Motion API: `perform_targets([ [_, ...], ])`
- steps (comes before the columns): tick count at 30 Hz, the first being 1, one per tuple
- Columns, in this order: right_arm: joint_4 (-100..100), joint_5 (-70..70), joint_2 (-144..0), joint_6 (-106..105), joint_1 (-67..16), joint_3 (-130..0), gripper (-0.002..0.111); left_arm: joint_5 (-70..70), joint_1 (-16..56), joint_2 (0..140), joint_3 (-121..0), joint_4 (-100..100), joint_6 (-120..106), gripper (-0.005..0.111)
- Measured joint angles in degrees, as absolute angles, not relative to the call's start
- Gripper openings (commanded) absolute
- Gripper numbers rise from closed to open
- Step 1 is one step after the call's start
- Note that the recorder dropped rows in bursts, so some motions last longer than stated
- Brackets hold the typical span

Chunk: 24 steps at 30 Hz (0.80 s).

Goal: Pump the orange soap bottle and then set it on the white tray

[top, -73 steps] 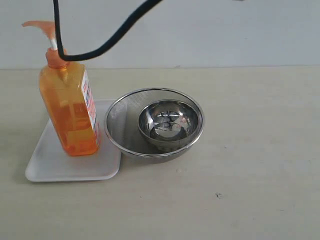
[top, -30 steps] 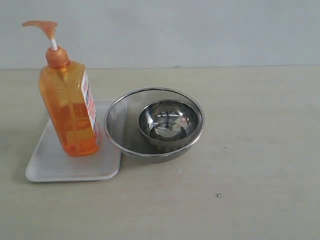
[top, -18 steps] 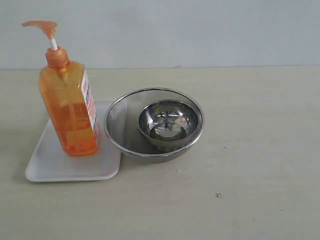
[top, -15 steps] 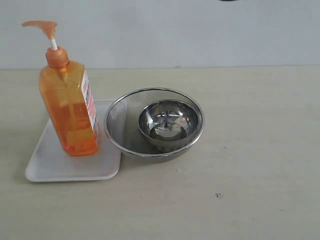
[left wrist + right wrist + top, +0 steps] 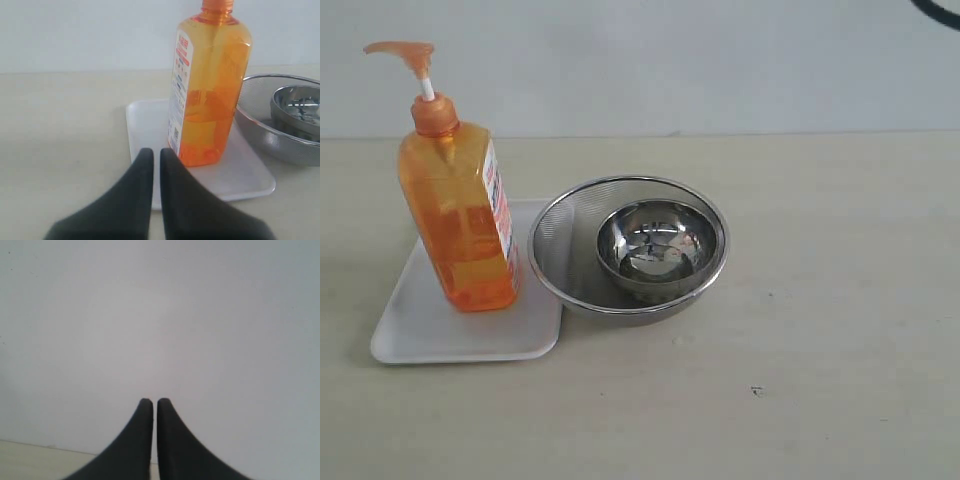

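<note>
One bottle (image 5: 460, 225), one tray (image 5: 430, 338), two nested bowls (image 5: 658, 248)

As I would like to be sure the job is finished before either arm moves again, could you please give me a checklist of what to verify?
1. The orange soap bottle stands upright on the white tray: ok.
2. The bottle's base sits inside the tray's rim: ok.
3. The left gripper is shut, empty and apart from the bottle: ok.
4. The right gripper is shut, empty and faces the wall: ok.
5. Soap was pumped into the steel bowl: cannot tell, as reflections would hide any soap.
6. The mesh bowl is apart from the tray: cannot tell, as its rim overlaps the tray's edge in the exterior view.
</note>
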State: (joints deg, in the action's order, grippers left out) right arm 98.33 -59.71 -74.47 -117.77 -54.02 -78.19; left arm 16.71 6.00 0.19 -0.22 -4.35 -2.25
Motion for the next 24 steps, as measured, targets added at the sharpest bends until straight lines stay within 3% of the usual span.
perform_targets([
  [24,97.59,-59.96,-60.41,-114.81,-54.02,-63.78,0.0,16.71,6.0,0.19,-0.22,-4.35,-2.25,0.005],
])
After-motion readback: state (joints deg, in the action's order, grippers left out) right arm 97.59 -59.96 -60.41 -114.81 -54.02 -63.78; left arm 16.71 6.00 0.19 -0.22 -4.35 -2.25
